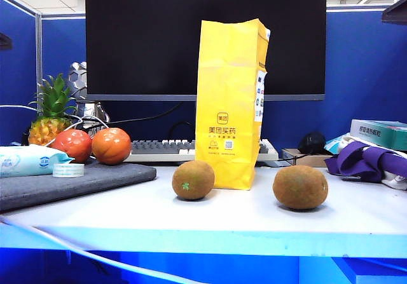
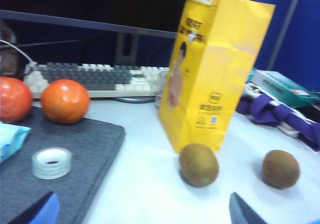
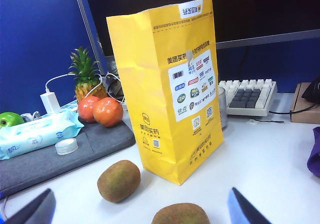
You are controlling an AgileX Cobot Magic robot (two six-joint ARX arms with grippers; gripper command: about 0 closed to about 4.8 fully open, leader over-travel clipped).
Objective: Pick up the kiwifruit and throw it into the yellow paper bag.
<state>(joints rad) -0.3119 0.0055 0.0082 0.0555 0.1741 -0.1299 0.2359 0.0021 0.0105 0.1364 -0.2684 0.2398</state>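
The kiwifruit (image 1: 300,187), wide-oval, brown and without a sticker, lies on the white table to the right of the yellow paper bag (image 1: 229,100), which stands upright. In the right wrist view the kiwifruit (image 3: 181,214) lies just ahead of my right gripper (image 3: 142,211), between its widely spread fingers; the gripper is open and holds nothing. My left gripper (image 2: 142,215) is also open and empty. It hangs back from the bag (image 2: 215,68), with the kiwifruit (image 2: 280,168) off to its far side. Only a dark bit of each gripper shows at the edges of the exterior view.
A smaller kiwi with a green sticker (image 1: 193,180) lies left of the bag's front. A grey mat (image 1: 70,182) at the left holds two red-orange fruits (image 1: 111,145), a tape roll (image 1: 68,169) and a wipes pack (image 1: 28,160). A keyboard (image 1: 159,147) lies behind and a purple cloth (image 1: 365,160) lies right.
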